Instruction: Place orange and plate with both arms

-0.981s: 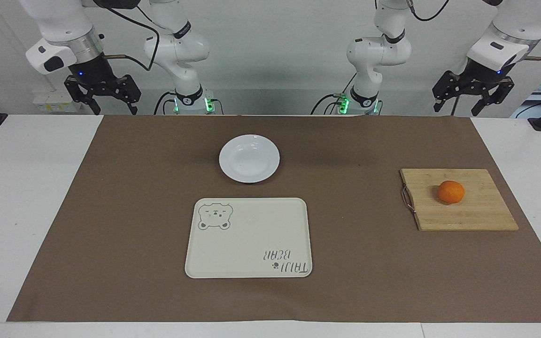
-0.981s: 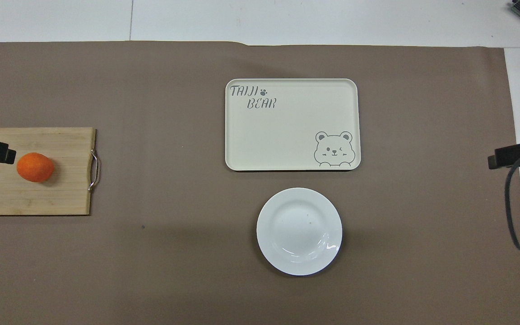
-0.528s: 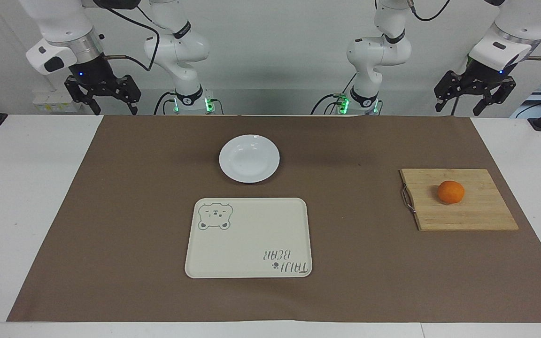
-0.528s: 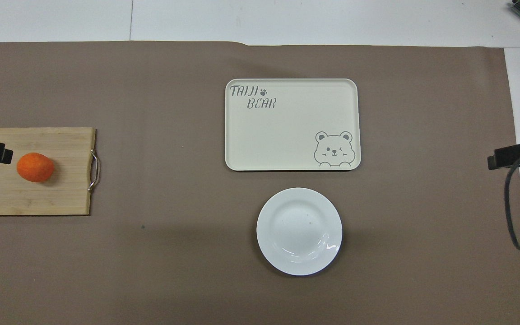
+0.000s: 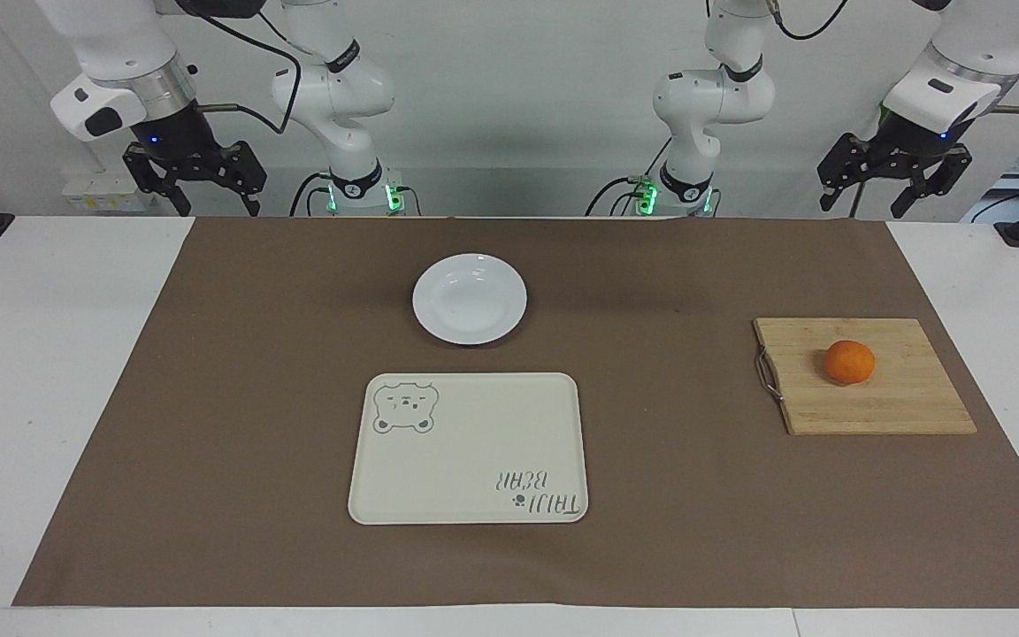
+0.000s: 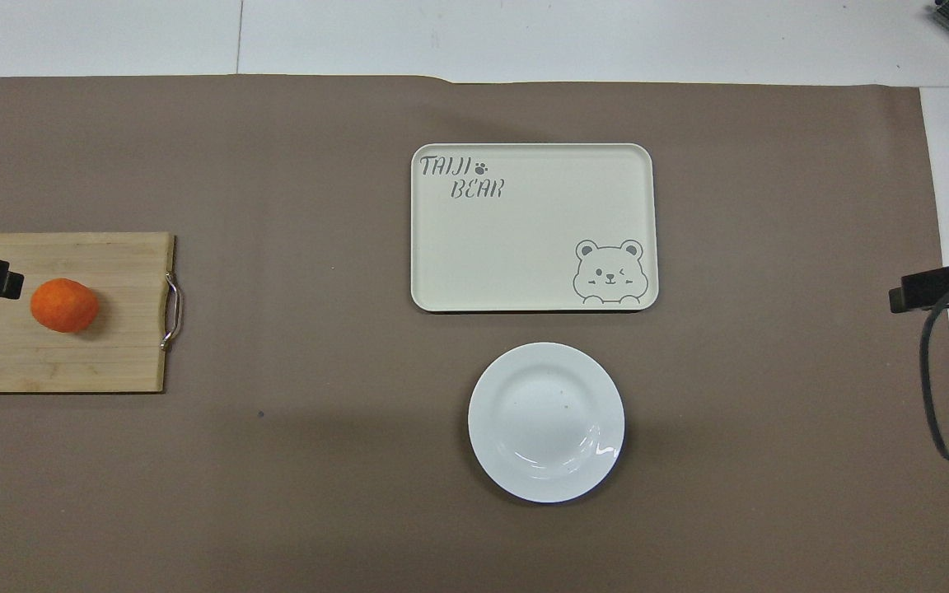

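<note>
1. Waiting at the start line: both arms hang high over the left and right sides of the surface [image 5: 76,354], and nothing has been picked up.
2. The left hand [image 5: 894,190] hovers above the left side of the surface, fingers spread and empty, gripping nothing.
3. The right hand [image 5: 195,190] mirrors it above the middle of the right side, fingers likewise splayed and holding nothing.
4. The orange [image 5: 849,362] sits on a wooden cutting board [image 5: 907,407] near the left arm's edge of the surface, well apart from everything else.
5. The plate [image 5: 470,298] lies flat and bare on the brown mat [image 5: 209,442] at mid-surface, toward the robots' edge, with the cream bear tray [image 5: 474,442] just beside it and farther from the robots.
6. By my read, the step in hand is the approach, with no grasp made yet.
7. Next up, I'd expect the left hand to drop over the orange and straddle it gently, since a round fruit rolls.
8. The right hand would need to come in low at the plate's rim, as a shallow glossy dish offers little to pinch.
9. The tray looks the likely landing spot, though that is a guess.
</note>
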Tool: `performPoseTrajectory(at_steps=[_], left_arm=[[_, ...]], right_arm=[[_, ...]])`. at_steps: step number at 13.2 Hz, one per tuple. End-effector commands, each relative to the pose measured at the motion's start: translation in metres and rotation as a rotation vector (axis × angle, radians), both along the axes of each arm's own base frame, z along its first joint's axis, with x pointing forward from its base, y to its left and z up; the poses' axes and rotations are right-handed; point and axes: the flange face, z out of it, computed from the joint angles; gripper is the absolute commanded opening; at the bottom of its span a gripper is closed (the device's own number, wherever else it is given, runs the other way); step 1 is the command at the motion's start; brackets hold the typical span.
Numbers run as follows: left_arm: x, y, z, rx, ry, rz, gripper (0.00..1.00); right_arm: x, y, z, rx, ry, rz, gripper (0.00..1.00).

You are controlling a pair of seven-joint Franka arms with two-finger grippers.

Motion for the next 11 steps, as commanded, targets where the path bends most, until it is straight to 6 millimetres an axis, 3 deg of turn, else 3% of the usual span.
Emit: performPoseTrajectory(at_steps=[1,11], left_arm=[[-0.0075,0.0018,0.0027,-0.001,-0.007,0.011,1.0],[-0.009,-0.0022,0.0021,-0.001,0.0,0.01,1.0]], right_arm=[[-0.0095,-0.0025,0.0003,-0.008,0.004,0.016,1.0],[-0.0102,-0.0025,-0.0005,-0.008,0.008,0.015,1.0]])
